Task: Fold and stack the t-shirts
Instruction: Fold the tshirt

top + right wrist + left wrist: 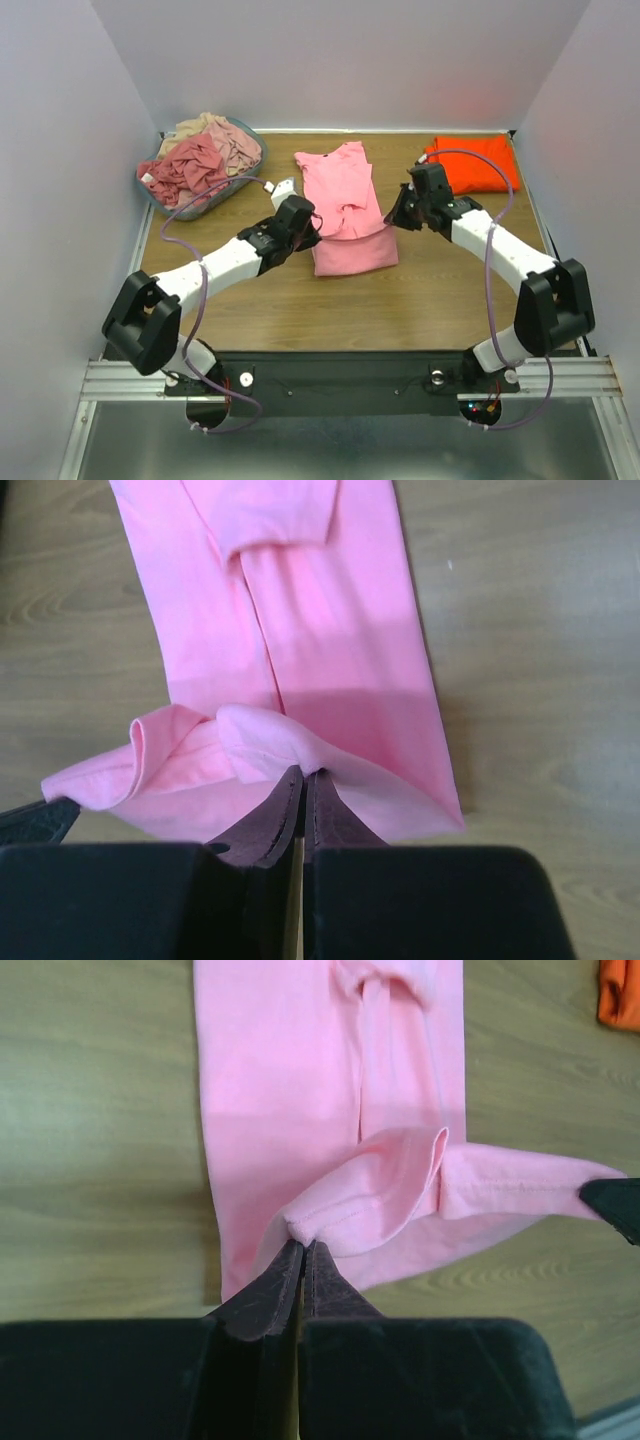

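Pink shirt (345,190) lies lengthwise at the centre of the counter (430,300). Left claw (303,1252) and right claw (303,777) are each pressed together, pinching one stitched edge of it, raised between them. Orange shirt (478,165) lies folded at far right.

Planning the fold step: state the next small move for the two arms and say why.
Probably carry both together away from the bases, toward the shirt's far end, then lower. The left end effector and right end effector are each shut on a raised edge of the pink t-shirt, which stretches between them, while the rest lies flat beyond.
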`<action>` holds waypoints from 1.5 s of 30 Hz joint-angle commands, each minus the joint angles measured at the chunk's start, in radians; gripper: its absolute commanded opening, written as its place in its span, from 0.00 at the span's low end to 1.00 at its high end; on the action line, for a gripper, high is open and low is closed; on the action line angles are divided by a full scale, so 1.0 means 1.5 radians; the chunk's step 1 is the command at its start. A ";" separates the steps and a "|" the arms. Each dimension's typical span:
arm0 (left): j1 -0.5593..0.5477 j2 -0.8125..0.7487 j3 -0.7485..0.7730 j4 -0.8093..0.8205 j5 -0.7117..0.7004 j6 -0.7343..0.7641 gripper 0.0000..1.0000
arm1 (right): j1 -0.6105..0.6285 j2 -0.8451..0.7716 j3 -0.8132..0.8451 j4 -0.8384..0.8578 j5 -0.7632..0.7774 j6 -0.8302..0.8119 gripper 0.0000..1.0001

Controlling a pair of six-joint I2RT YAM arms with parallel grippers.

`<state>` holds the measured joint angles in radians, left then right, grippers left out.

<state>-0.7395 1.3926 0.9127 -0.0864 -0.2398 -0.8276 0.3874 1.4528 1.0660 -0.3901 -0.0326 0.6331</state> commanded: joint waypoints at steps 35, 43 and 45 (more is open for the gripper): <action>0.155 0.212 0.223 -0.029 0.101 0.200 0.96 | -0.056 0.230 0.213 0.029 -0.129 -0.077 1.00; 0.122 0.029 -0.029 0.039 0.117 0.122 0.98 | 0.024 0.231 0.155 0.071 -0.243 -0.094 1.00; 0.120 -0.001 -0.068 0.037 0.110 0.107 0.98 | 0.038 0.251 0.179 0.074 -0.240 -0.097 1.00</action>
<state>-0.5472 1.4803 0.9298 -0.0650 -0.0750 -0.6018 0.3733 1.7870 1.2972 -0.3305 -0.3305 0.5186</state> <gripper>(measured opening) 0.985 0.998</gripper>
